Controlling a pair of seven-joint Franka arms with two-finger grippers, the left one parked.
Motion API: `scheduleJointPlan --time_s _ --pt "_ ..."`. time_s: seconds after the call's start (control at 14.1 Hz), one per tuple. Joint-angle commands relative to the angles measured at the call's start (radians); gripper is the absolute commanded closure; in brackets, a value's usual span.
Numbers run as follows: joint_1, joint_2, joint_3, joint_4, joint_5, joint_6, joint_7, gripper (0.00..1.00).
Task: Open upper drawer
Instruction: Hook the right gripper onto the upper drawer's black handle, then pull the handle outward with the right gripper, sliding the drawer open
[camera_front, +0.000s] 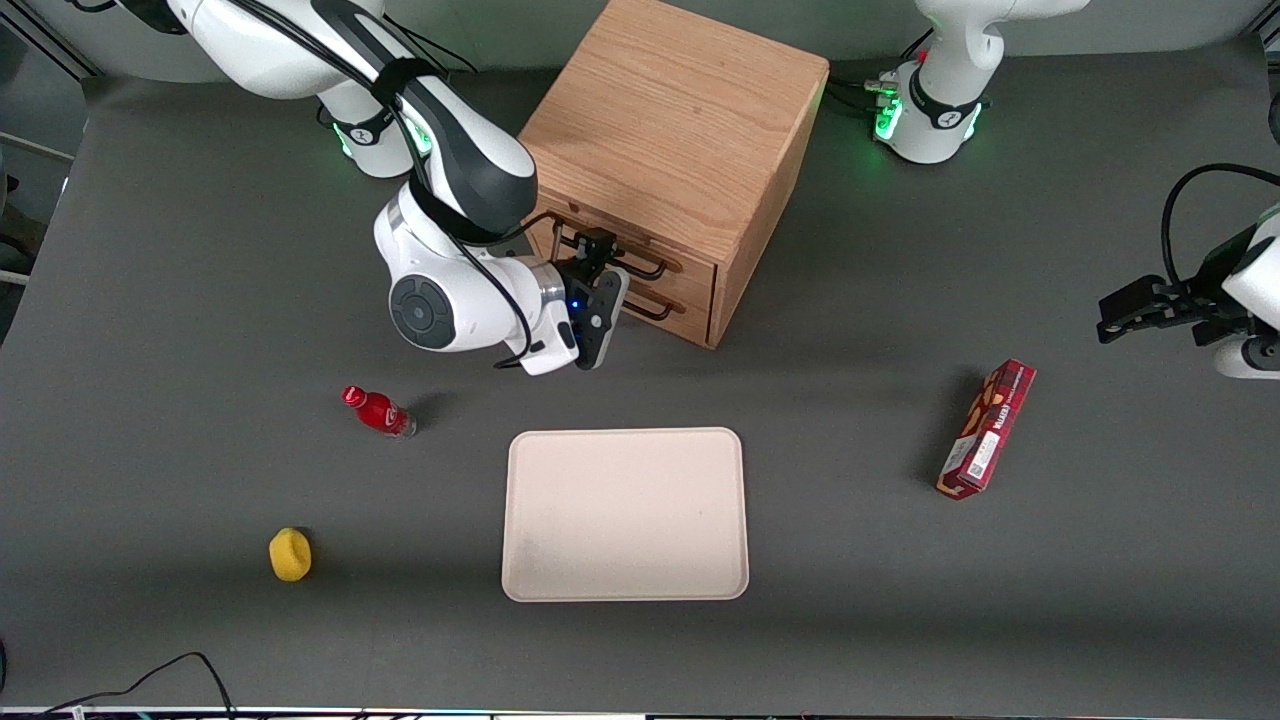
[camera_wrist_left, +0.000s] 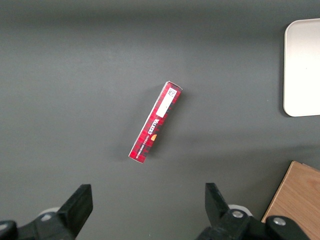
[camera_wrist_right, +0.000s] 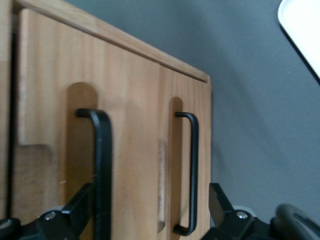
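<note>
The wooden cabinet (camera_front: 675, 120) stands at the back middle of the table. Its upper drawer (camera_front: 690, 268) looks shut, with its black bar handle (camera_front: 645, 266) in front; the like lower drawer (camera_front: 685, 310) sits just below. My right gripper (camera_front: 622, 285) is right in front of the drawer fronts, open and holding nothing. In the right wrist view the gripper (camera_wrist_right: 150, 200) spans both handles: one finger (camera_wrist_right: 80, 202) is beside the upper drawer's handle (camera_wrist_right: 102, 165), the other is just past the lower drawer's handle (camera_wrist_right: 192, 175).
A beige tray (camera_front: 625, 515) lies nearer the front camera than the cabinet. A red bottle (camera_front: 380, 411) and a yellow object (camera_front: 290, 554) lie toward the working arm's end. A red box (camera_front: 987, 429) lies toward the parked arm's end and also shows in the left wrist view (camera_wrist_left: 155, 121).
</note>
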Motion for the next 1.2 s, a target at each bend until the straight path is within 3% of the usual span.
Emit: scheduleJointPlan --time_s 0.0,0.42,0.78,1.13 --pt "-0.001 0.040 0.001 0.018 -0.034 0.028 -0.007 0.00" --pt "-0.016 0.134 -0.016 0.197 -0.123 0.013 -0.004 0.00" --pt "-0.018 0.191 -0.080 0.343 -0.128 -0.130 -0.004 0.00" --pt "-0.016 0.192 -0.137 0.388 -0.138 -0.148 -0.004 0.00"
